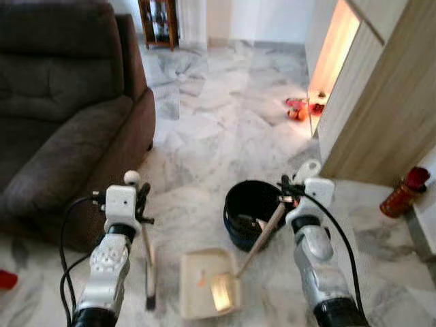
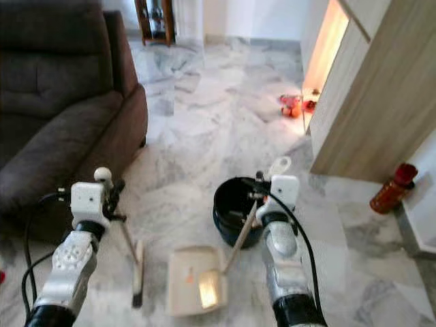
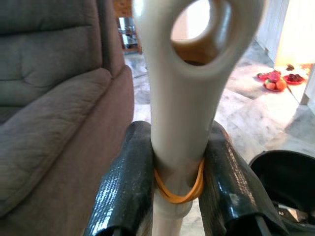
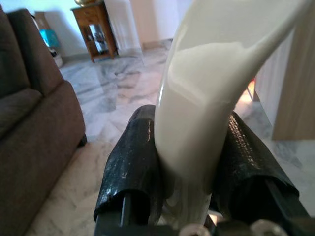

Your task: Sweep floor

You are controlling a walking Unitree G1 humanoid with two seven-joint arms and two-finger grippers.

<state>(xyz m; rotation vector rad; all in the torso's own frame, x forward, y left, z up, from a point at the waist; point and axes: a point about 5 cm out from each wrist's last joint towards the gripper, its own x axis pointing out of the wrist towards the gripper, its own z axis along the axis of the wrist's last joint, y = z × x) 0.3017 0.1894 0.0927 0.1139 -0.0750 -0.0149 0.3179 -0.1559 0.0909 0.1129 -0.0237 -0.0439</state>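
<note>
Beside the black bin (image 1: 253, 212), left end effector (image 1: 144, 204) clamped the brush (image 1: 149, 269), right end effector (image 1: 289, 194) clamped the dustpan (image 1: 208, 283); tilting it risked spilling debris.

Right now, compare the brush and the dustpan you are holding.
The brush hangs from the left gripper, its dark bristle end on the marble; the dustpan lies flat and open beside it, held by the right gripper. The brush is narrow, the dustpan broad, with small orange debris inside. Both have cream handles, each clamped between black fingers.
</note>
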